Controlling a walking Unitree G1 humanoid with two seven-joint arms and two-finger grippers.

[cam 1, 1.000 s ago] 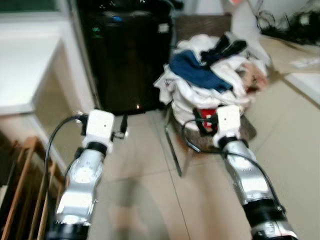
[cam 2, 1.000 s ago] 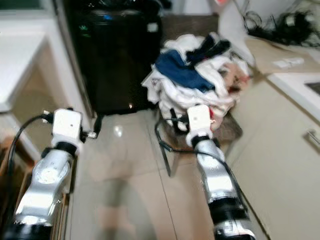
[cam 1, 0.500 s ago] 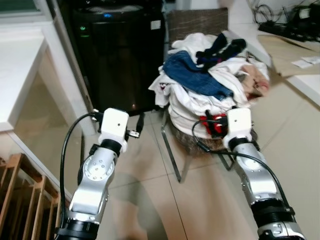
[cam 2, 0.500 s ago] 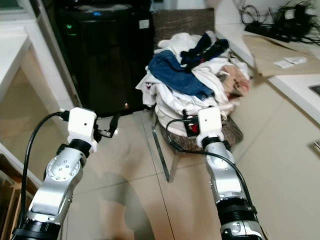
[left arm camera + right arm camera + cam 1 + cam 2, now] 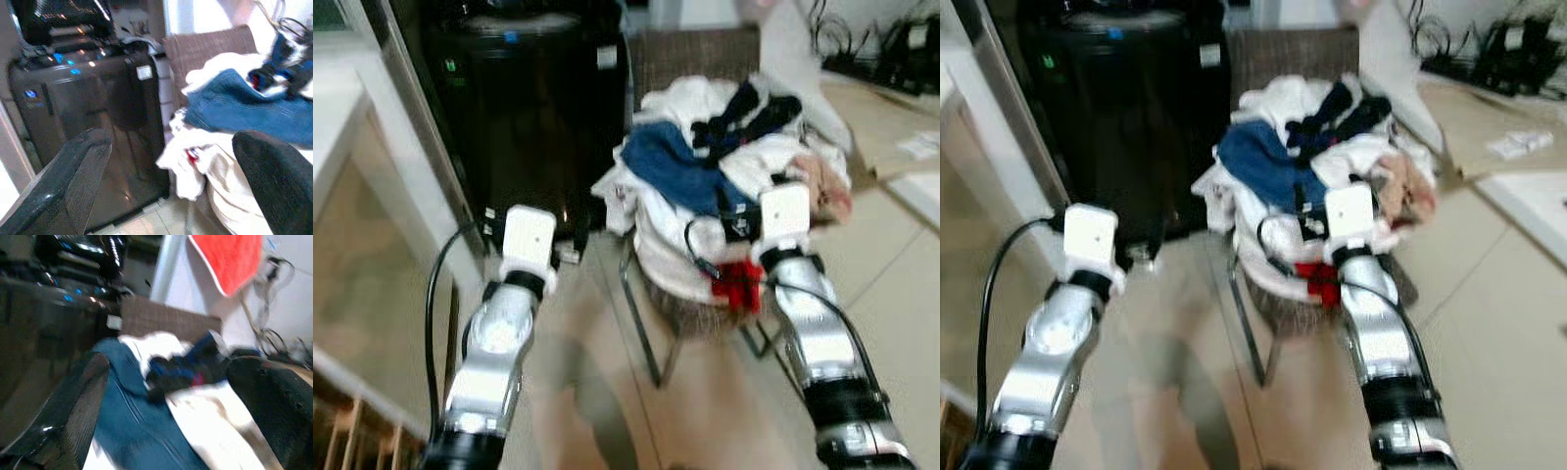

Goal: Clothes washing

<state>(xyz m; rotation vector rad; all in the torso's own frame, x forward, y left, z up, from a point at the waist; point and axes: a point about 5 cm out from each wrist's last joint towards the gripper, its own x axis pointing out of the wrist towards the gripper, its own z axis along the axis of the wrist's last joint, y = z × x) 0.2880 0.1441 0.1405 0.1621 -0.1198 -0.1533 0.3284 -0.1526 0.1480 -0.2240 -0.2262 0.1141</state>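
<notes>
Clothes, a white, blue and dark heap point(image 5: 724, 181), sit untouched on the brown woven chair point(image 5: 695, 61) beside the black washing machine point(image 5: 524, 108), left gripper point(image 5: 171, 181) and right gripper point(image 5: 166, 416) spread empty, so loading remains.

Left gripper point(image 5: 171, 191): two black fingers point(image 5: 68, 181) spread wide, holding nothing. Beyond them, a black top-loading washing machine point(image 5: 93, 112) with blue panel lights. Beside it, piled laundry point(image 5: 230, 122), blue denim garment point(image 5: 244, 110) uppermost, on a brown woven chair point(image 5: 205, 46).
</notes>
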